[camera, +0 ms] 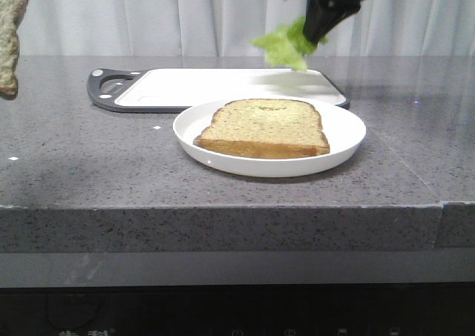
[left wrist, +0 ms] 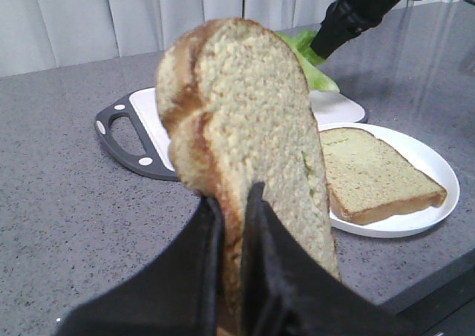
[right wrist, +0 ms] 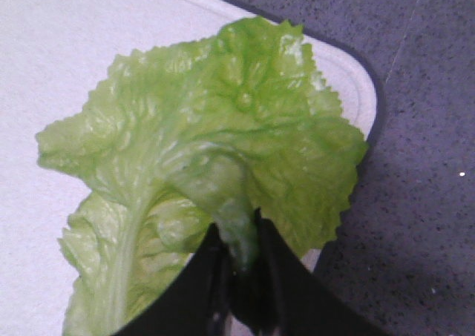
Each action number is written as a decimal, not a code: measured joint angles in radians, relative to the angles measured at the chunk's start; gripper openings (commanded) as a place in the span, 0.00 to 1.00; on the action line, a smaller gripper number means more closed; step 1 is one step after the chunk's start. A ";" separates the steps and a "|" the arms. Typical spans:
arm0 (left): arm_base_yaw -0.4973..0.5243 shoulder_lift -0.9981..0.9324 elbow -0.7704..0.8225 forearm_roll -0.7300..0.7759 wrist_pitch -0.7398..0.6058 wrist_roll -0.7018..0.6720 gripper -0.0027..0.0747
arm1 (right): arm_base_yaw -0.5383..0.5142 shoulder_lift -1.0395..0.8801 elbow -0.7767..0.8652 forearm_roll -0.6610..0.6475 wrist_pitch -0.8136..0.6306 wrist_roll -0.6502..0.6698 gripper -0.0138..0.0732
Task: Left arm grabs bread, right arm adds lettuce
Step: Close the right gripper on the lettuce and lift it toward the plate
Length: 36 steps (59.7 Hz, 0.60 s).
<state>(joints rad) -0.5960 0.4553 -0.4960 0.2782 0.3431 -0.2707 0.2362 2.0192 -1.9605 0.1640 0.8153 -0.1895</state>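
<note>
While the left arm's fingers [left wrist: 230,225] clamp one bread [left wrist: 249,150] slice upright, clear of the bench [camera: 89,165], the right arm's fingers [right wrist: 239,251] pinch the lettuce [right wrist: 215,173] above the cutting board's [camera: 185,87] far right corner — presumably bound for the second slice [camera: 263,128] on the plate [camera: 349,139] near the bench's front edge.

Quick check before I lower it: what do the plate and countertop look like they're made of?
The plate looks like glossy white ceramic or melamine: smooth, uniform, with a soft sheen on its rim. The countertop looks like polished grey speckled stone or quartz composite: fine flecks and faint reflections, though laminate can't be ruled out.

White plate [camera: 349,139] with second slice [camera: 263,128], before cutting board [camera: 215,87], perhaps touching.
</note>
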 measured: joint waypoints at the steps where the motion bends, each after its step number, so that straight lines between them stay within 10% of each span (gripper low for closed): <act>1: 0.000 0.000 0.000 0.000 -0.002 0.000 0.01 | 0.002 -0.012 0.011 0.002 -0.002 0.000 0.09; 36: 0.000 0.000 0.000 0.000 -0.013 0.000 0.01 | 0.133 -0.510 0.720 0.091 -0.252 0.000 0.09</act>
<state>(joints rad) -0.5960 0.4553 -0.4960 0.2782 0.3304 -0.2707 0.3691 1.5091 -1.2407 0.2550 0.5634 -0.1895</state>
